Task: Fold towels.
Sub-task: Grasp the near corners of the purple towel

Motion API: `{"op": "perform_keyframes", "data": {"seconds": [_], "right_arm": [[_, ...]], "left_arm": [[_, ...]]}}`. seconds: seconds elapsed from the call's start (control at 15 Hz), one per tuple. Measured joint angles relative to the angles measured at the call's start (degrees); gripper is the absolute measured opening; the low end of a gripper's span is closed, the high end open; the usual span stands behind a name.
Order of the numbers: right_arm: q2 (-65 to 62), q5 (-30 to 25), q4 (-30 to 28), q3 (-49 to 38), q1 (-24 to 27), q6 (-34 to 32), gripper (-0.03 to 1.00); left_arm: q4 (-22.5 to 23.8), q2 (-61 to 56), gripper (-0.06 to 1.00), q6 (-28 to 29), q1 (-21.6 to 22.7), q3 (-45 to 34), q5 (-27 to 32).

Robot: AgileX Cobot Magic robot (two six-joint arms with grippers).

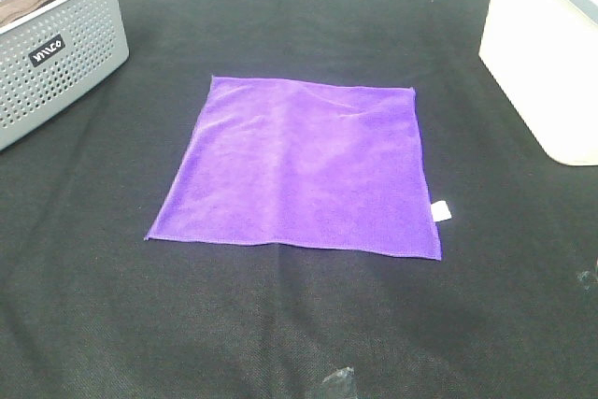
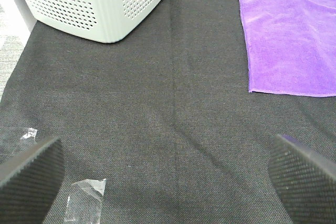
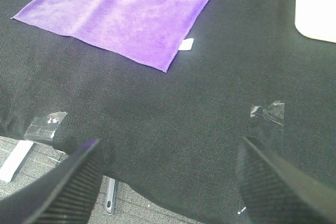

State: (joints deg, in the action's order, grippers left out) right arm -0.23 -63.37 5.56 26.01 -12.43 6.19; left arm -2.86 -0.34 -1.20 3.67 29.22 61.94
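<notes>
One purple towel (image 1: pixel 304 167) lies spread flat in the middle of the black table, with its small white tag (image 1: pixel 441 211) at the right edge. In the left wrist view the towel (image 2: pixel 294 40) shows ahead of my left gripper (image 2: pixel 168 179), which stands open and empty over bare cloth. In the right wrist view the towel (image 3: pixel 126 9) and its tag (image 3: pixel 186 44) lie well ahead of my right gripper (image 3: pixel 170 179), which is open with nothing between its fingers, near the table's front edge. Neither gripper shows in the exterior high view.
A grey perforated basket (image 1: pixel 51 49) with brown fabric inside stands at the back left, also seen as the basket (image 2: pixel 100 3). A white box (image 1: pixel 547 53) stands at the back right. Bits of clear tape (image 3: pixel 269 113) stick to the black table cover (image 1: pixel 299 324).
</notes>
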Motion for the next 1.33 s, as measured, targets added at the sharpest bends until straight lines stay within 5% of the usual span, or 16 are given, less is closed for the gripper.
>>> {"op": "perform_keyframes", "data": {"seconds": [0.27,0.53,1.33], "right_arm": [[0.0,0.0,0.0,0.0,0.0,0.0,0.70],[1.0,0.1,0.1,0.0,0.0,-1.3,0.94],[0.0,0.1,0.2,0.0,0.0,-0.6,0.96]], "left_arm": [[0.0,0.0,0.99,0.0,0.0,0.0,0.0],[0.0,0.0,0.99,0.0,0.0,0.0,0.0],[0.0,0.0,0.99,-0.1,0.0,0.0,0.0]]}}
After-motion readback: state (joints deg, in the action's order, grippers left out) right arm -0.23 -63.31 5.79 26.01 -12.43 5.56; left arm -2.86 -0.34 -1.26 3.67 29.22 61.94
